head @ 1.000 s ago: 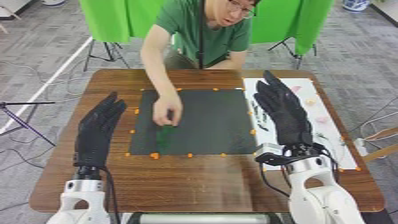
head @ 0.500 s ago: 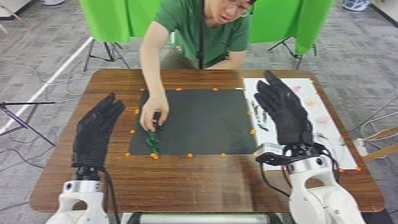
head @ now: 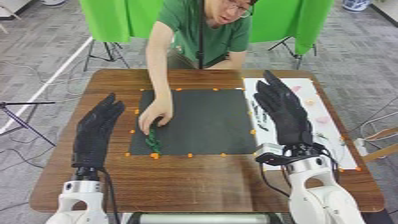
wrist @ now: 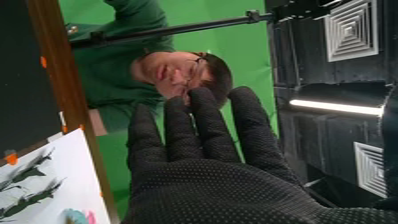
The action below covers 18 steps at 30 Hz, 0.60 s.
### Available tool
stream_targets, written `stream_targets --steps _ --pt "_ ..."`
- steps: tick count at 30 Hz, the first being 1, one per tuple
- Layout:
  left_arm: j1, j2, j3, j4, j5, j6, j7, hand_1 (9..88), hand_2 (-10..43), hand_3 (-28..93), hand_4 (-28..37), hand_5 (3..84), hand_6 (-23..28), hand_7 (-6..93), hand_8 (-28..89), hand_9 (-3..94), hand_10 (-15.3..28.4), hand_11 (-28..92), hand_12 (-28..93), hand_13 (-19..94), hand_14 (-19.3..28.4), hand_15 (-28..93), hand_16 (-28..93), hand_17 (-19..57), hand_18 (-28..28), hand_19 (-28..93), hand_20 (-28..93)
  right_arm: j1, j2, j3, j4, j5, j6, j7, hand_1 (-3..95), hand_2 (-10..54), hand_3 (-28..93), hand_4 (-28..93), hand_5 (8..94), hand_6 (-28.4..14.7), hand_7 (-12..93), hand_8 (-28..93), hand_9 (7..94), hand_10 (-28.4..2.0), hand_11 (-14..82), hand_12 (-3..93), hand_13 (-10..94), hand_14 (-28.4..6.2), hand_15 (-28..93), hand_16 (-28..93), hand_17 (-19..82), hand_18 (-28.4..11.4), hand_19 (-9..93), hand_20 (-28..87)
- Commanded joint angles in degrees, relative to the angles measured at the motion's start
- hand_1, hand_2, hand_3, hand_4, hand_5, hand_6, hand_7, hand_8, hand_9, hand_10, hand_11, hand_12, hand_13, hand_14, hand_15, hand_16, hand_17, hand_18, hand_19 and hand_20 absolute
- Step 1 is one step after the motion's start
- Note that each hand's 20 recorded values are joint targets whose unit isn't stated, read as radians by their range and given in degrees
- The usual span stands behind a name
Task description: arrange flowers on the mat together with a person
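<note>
In the head view, my left hand (head: 96, 134) stands over the table's left side, fingers straight, holding nothing. My right hand (head: 286, 112) is over the white sheet (head: 337, 146) on the right, with its fingers extended and empty. A person's hand (head: 157, 112) touches the top of a green leafy stem (head: 153, 141) on the left part of the dark mat (head: 206, 122). Pale pink flowers (head: 322, 120) lie on the white sheet. The right wrist view has my right hand (wrist: 218, 187) with straight fingers, and dark green sprigs (wrist: 34, 199) on the white sheet (wrist: 75, 172).
Small orange markers (head: 189, 155) line the mat's edges. The brown wooden table (head: 209, 187) extends around the mat. A dark tripod leg and cables are on the floor at the left, and a wooden chair part (head: 378, 134) is at the right edge.
The green stem has shifted toward the mat's left side and lies lower on it, and the person's hand has moved left with it. Both my hands have kept still.
</note>
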Motion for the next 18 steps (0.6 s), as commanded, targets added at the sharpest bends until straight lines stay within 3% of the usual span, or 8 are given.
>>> stream_targets --steps 1,18 --pt "0.38 -0.47 -0.11 0.18 0.07 -0.03 -0.24 24.4 -5.8 67 -23.5 43.8 2.7 7.9 -6 43.0 12.2 11 12 31 14.4 8 2 6.2 10.1 2 17 -0.09 -0.14 -0.39 -0.05 -0.12 -0.28 -0.35 13.6 -7.1 66 -20 29.6 -3.7 7 -7 31.9 -15.1 1.6 9.4 22 -9.9 5 8 12 -9.4 0 20" --pt "0.02 -0.21 0.25 0.22 0.03 -0.27 -0.26 24.3 -5.8 67 -23.5 43.8 2.7 8.0 -6 43.0 12.1 11 12 31 14.5 8 2 6.0 10.3 1 17 -0.52 -0.50 0.02 -0.19 -0.29 -0.61 -0.21 13.5 -7.1 66 -20 29.6 -3.6 7 -8 31.8 -15.1 1.6 9.4 22 -10.0 5 8 12 -9.4 0 20"
